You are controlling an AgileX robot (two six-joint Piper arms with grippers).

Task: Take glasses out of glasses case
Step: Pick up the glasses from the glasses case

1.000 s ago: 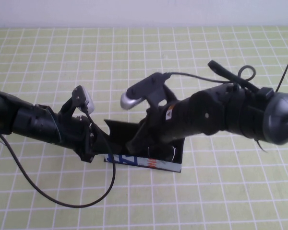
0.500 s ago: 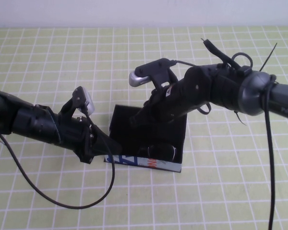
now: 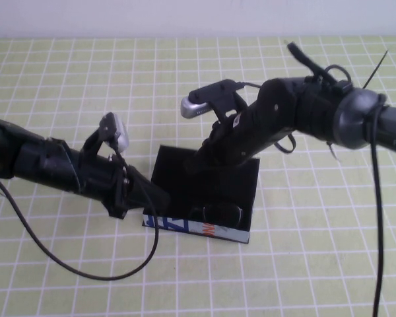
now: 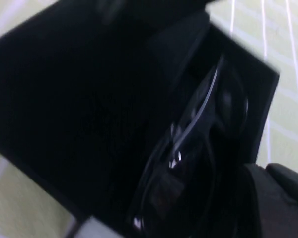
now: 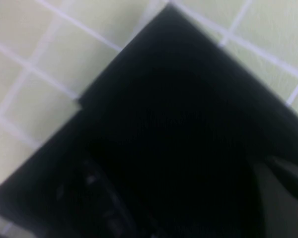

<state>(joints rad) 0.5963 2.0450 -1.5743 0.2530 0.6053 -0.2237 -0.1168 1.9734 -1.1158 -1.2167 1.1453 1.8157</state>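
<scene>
Case open, glasses inside; both claws at the case.

Left claw at the case's 9 o'clock edge, grip state cannot be told; right claw over the raised lid at 12 o'clock, likewise; glasses lie in the glasses case near its printed front, on the tabletop.

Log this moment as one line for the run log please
case: glasses case lid open | glasses inside, near printed front | left gripper at case's left end | right gripper over open lid
</scene>
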